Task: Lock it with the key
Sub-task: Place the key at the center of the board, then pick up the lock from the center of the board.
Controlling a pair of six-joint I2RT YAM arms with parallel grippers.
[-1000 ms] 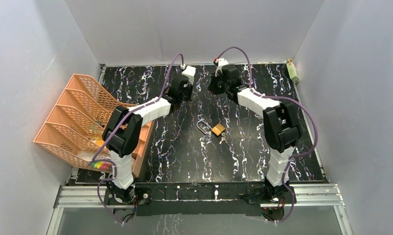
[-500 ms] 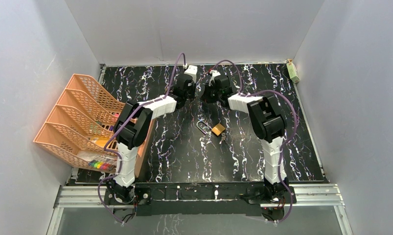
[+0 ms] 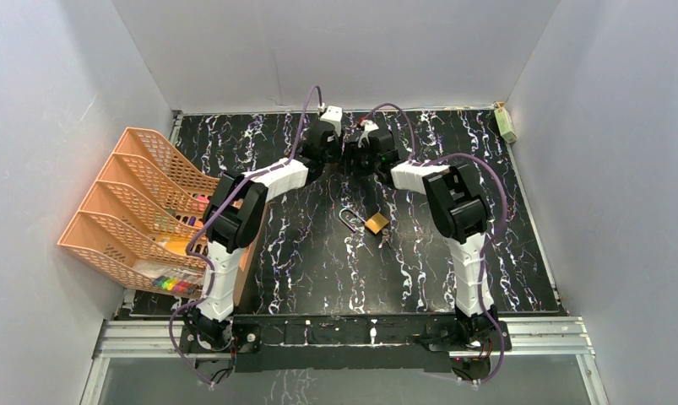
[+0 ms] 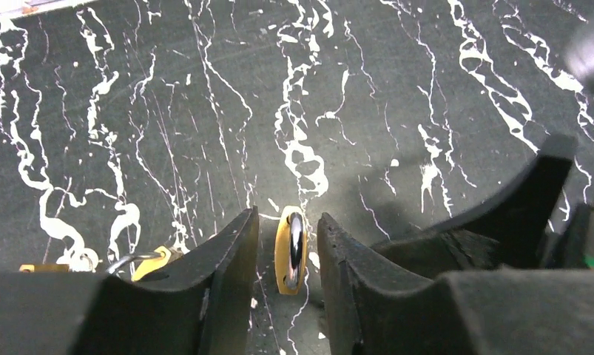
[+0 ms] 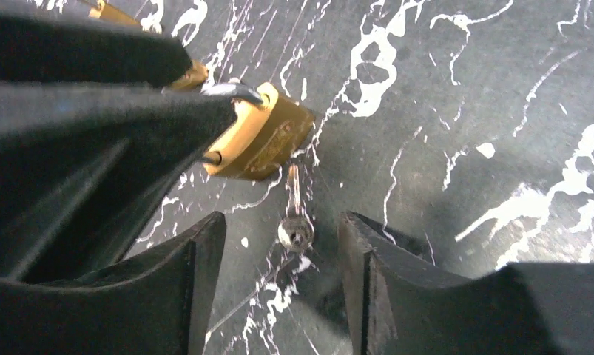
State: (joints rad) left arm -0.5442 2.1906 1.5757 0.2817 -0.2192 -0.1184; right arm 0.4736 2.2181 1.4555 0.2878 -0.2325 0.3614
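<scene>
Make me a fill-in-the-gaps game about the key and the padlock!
1. The key lies on the ___, not in the padlock.
2. The rack at the left is coloured ___.
3. The right gripper holds ___.
Missing words: table; orange; nothing.

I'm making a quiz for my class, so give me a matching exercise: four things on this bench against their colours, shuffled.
Things:
1 padlock
2 key
3 rack
4 table

Colours:
A orange
B black with white veins
C silver
D brass

Pairs: 1-D, 2-C, 3-A, 4-B
</scene>
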